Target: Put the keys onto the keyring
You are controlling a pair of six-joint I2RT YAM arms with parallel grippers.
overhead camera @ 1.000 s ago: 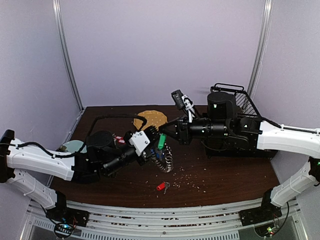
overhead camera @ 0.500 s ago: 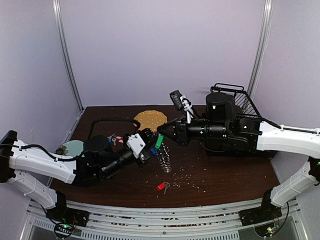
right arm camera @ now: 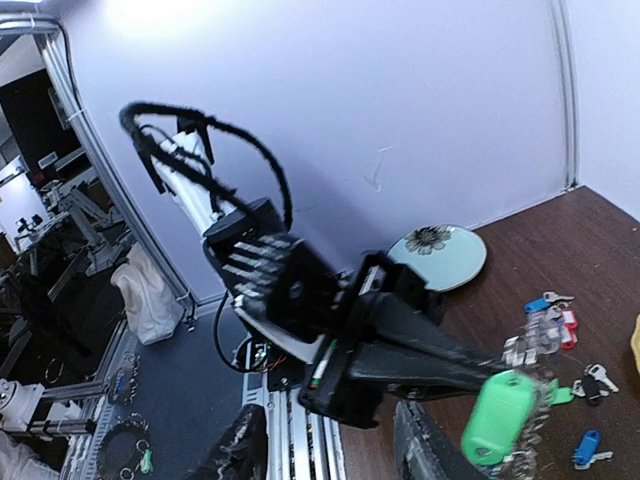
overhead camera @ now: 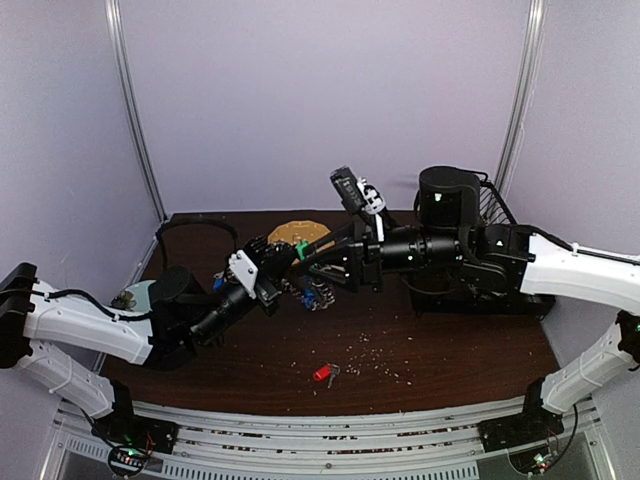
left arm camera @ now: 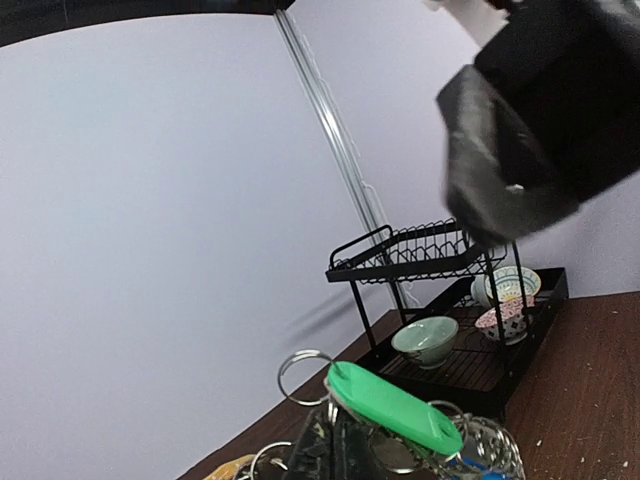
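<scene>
My left gripper (overhead camera: 280, 268) is raised above the table and shut on the keyring (overhead camera: 310, 293), whose clear coiled cord hangs below it. In the left wrist view my fingers (left arm camera: 338, 452) clamp the wire rings, and a green-tagged key (left arm camera: 395, 408) lies across them. My right gripper (overhead camera: 318, 262) faces the left one, close to the ring. In the right wrist view it (right arm camera: 330, 450) stands open and empty, with the green tag (right arm camera: 505, 415) to its right. A red-tagged key (overhead camera: 322, 373) lies on the table in front. Blue- and red-tagged keys (right arm camera: 548, 303) lie loose on the wood.
A yellow-orange plate (overhead camera: 300, 235) sits at the back behind the grippers. A pale green plate (overhead camera: 140, 293) lies at the left. A black dish rack (overhead camera: 485, 215) with bowls (left arm camera: 425, 340) stands at the right. Crumbs (overhead camera: 385, 355) are scattered on the table.
Both grippers have moved up and to the left. The keyring and green tag went with the left gripper, from low over the table's middle to higher near the yellow-orange plate.
</scene>
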